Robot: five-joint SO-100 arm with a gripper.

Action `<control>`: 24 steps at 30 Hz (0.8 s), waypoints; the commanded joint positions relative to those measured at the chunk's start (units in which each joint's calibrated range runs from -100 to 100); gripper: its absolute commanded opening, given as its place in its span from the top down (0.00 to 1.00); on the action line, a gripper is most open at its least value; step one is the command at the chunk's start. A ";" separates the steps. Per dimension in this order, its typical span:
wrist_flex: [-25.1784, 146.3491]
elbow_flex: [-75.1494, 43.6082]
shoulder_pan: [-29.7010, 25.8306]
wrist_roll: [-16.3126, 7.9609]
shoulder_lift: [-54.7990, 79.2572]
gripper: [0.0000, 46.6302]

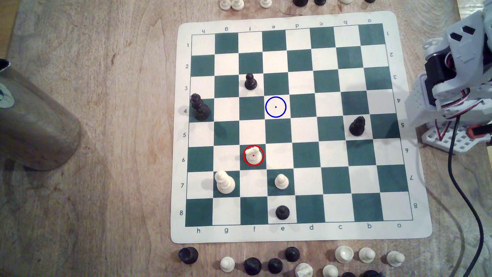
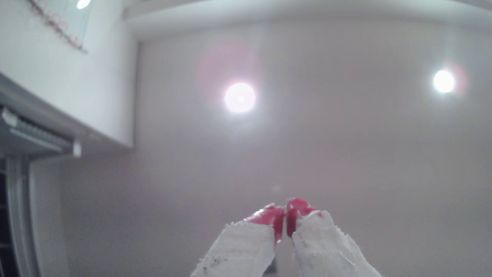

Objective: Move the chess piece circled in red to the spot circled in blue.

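Cream-white, the knight (image 1: 253, 155) stands on the red-ringed green square, two ranks and one file from the blue-ringed spot (image 1: 275, 107), so a good pick comes straight down over it, gripping the stout body clear of the pawn (image 1: 281, 181) and the taller white piece (image 1: 225, 182). The arm (image 1: 458, 80) sits folded off the board's edge at the exterior view's right, and the tool (image 2: 285, 221) points up at the ceiling, its red tips pressed together on nothing.

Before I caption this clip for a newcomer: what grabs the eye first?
The red ring around the white knight on a dark green square, near the board's lower middle in the exterior view. Above it, slightly to that view's right, a blue ring marks an empty white square. The wrist view shows the red-tipped gripper shut, facing ceiling lights.
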 commanded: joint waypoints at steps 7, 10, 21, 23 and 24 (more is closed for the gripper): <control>24.02 -0.82 -0.65 0.15 -0.11 1.00; 47.86 -7.08 -0.73 -0.15 -0.11 1.00; 125.74 -31.46 5.92 -0.24 -0.03 1.00; 133.11 -33.00 6.23 -0.24 0.06 1.00; 135.90 -33.73 5.37 -0.24 0.23 1.00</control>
